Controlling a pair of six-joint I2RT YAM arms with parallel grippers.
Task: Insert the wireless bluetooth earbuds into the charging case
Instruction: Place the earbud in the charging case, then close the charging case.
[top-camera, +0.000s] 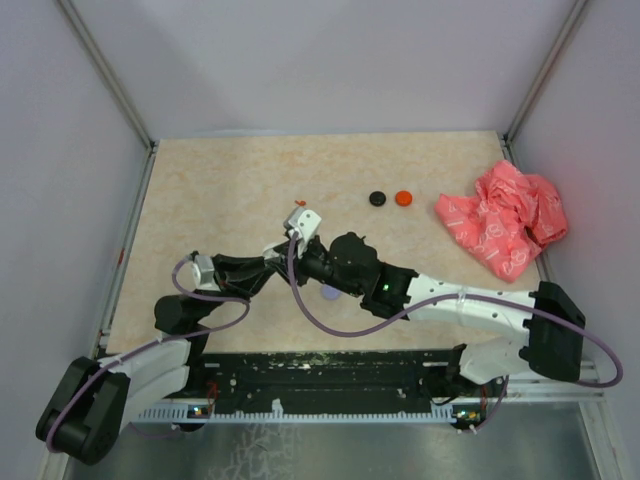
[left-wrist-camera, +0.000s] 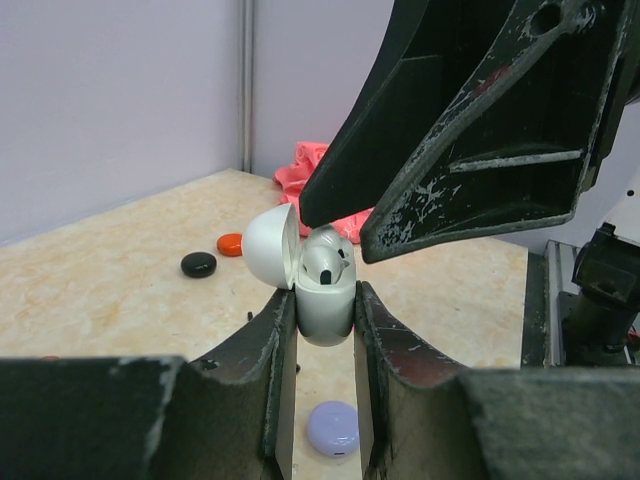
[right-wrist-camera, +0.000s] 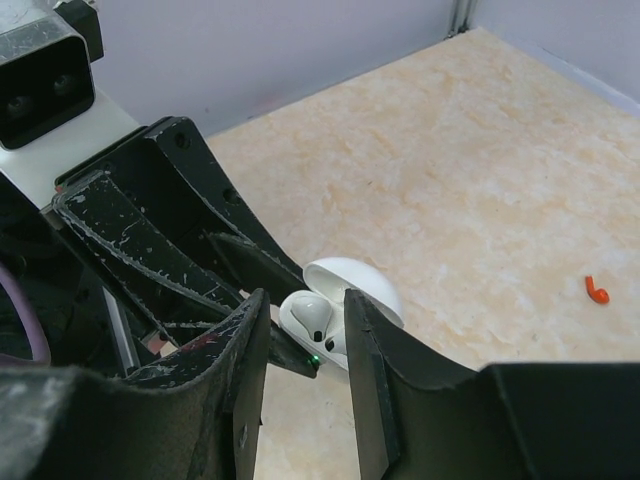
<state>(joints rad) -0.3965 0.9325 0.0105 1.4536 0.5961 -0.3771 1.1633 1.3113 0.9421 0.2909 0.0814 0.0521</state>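
The left tool (left-wrist-camera: 325, 298) is squeezed shut on the charging case (left-wrist-camera: 325, 320). It holds the case up off the tabletop (left-wrist-camera: 120, 250) with the lid (left-wrist-camera: 268, 245) tipped back. The right tool (right-wrist-camera: 304, 302) is just over the case, its jaws a little apart with nothing in them. A white earbud (right-wrist-camera: 312, 318) sits in the case. It may not be pushed all the way in, so a bump from the right tool could pop it out. A red earbud (right-wrist-camera: 596, 290) lies on the tabletop, well apart. It is tiny, so a bad pinch could flick it away.
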